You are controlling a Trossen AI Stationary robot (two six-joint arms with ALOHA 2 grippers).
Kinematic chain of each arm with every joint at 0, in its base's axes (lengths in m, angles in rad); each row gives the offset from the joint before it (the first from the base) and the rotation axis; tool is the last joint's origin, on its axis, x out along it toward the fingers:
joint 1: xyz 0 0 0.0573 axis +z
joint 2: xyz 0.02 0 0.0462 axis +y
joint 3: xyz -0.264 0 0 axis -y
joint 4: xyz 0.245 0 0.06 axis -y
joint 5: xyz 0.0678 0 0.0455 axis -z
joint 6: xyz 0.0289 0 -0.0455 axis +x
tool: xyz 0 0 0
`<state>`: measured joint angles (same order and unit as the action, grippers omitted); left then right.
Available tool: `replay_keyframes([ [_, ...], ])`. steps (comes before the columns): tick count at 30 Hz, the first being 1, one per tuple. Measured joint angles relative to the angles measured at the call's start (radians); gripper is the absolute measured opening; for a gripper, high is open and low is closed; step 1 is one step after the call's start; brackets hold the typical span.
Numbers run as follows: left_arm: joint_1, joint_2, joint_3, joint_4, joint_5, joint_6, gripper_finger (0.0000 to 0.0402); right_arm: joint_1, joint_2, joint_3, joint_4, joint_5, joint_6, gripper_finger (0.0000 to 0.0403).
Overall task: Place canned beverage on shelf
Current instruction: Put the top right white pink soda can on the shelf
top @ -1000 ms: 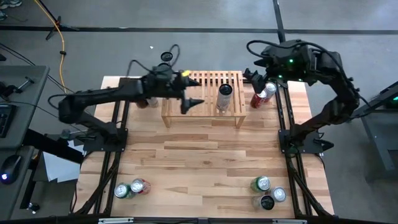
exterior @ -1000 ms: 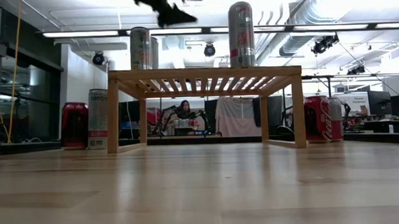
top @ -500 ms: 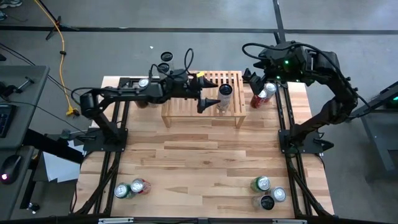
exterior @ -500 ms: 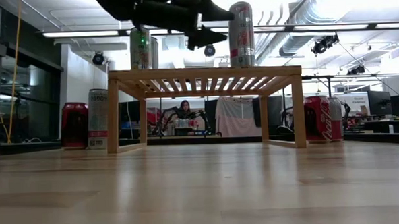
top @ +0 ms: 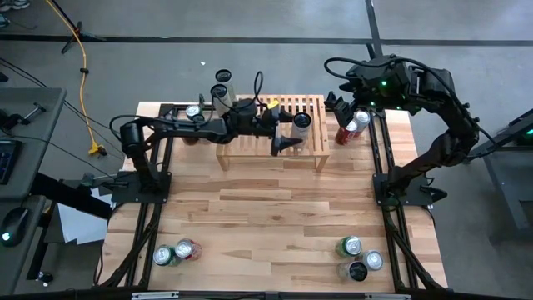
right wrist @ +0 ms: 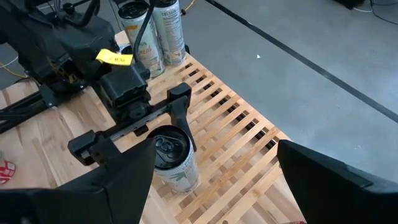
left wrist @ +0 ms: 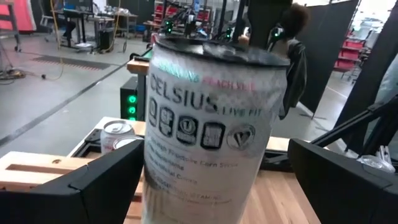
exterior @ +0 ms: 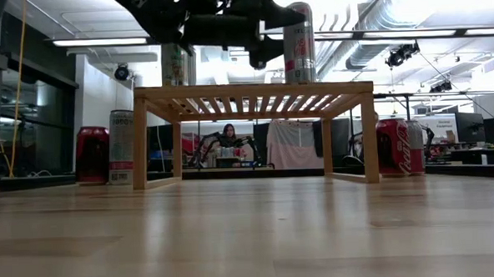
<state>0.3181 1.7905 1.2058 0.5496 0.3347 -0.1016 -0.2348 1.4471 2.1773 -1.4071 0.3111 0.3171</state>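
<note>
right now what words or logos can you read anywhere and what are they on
"CELSIUS" and "LIVE FIT": on the white Celsius can standing on the shelf, between the open fingers of the left gripper.
The smaller print lower on that can: too blurred to read.
"Coca-Cola" script: on the red can behind the shelf's leg.

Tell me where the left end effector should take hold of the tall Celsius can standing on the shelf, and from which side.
Grip the Celsius can on its straight round wall, about mid-height, coming in level from the left arm's side. It stands upright on the slatted shelf, so its sides are free. The left end effector is open, its fingers on either side of the can. Closing there looks best.
</note>
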Motion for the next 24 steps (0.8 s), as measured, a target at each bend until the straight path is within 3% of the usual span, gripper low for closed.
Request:
replay_keyframes([
  [10, -0.024, 0.0, 0.0, 0.029, -0.038, 0.035, 0.0384, 0.0, 0.0, 0.0, 0.001, 0.0, -0.001, 0.0323],
  [17, -0.063, 0.0, 0.0, 0.025, -0.126, 0.086, 0.0375, 0.0, 0.0, 0.0, 0.001, 0.0, -0.003, 0.0323],
  [24, -0.085, 0.0, 0.0, 0.025, -0.219, 0.087, 0.0342, 0.0, 0.0, 0.0, 0.002, 0.0, -0.004, 0.0323],
])
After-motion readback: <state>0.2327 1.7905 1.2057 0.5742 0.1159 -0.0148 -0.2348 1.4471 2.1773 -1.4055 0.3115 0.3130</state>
